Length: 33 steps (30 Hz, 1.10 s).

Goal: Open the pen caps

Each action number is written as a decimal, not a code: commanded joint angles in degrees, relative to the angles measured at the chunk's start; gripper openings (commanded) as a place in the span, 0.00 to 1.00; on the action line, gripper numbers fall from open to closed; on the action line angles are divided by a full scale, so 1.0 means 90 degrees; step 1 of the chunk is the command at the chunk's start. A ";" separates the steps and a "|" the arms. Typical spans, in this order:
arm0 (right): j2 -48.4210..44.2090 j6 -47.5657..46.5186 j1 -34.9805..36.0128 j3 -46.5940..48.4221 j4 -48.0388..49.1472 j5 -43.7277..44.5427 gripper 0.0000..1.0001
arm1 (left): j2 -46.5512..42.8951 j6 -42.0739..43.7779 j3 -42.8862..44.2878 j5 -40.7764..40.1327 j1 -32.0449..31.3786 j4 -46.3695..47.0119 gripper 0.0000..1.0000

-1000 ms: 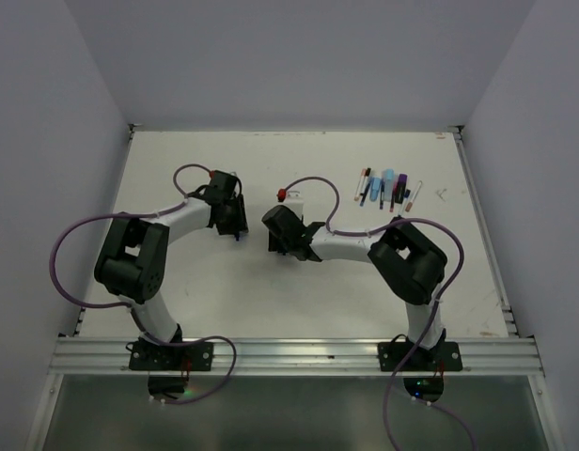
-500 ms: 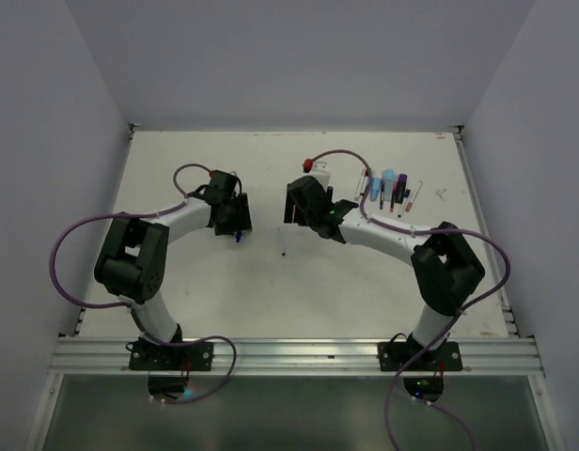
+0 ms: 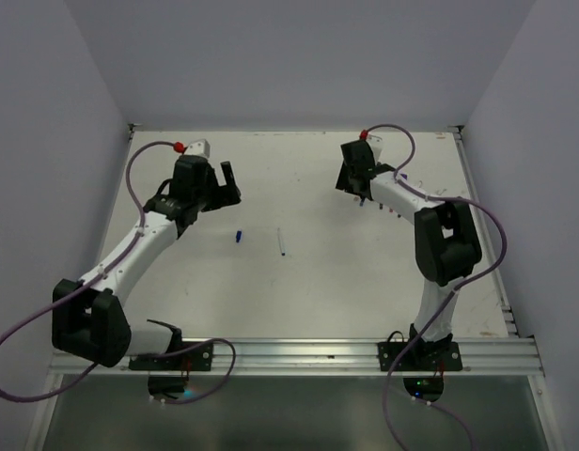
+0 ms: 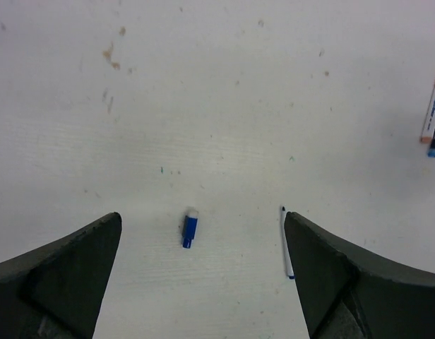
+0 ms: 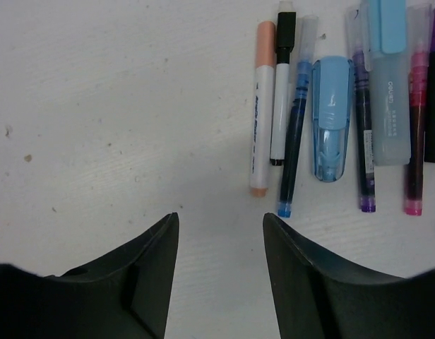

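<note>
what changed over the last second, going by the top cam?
The left gripper rose well above the table and opened, leaving the blue cap on the table. The thin pen lies beside it. The right gripper moved to the row of pens at the far right, empty. That row looks unmoved.

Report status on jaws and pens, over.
Left jaws open, empty. Right jaws open, empty, by the pen row. Loose blue cap lies beside thin pen. Nothing seen in the way.
</note>
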 commanded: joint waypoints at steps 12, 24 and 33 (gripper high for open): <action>0.1365 -0.0080 -0.0547 0.1479 -0.0543 -0.0335 0.42 | -0.1293 0.1148 -0.1316 -0.0749 0.0325 0.1006 1.00; 0.1893 -0.0090 -0.0635 0.1783 -0.0632 -0.0335 0.40 | -0.1176 0.1227 -0.1229 -0.0788 0.0325 0.0939 1.00; 0.2275 -0.0119 -0.0616 0.1920 -0.0817 -0.0500 0.24 | -0.1196 0.1207 -0.1238 -0.0564 0.0335 0.0997 1.00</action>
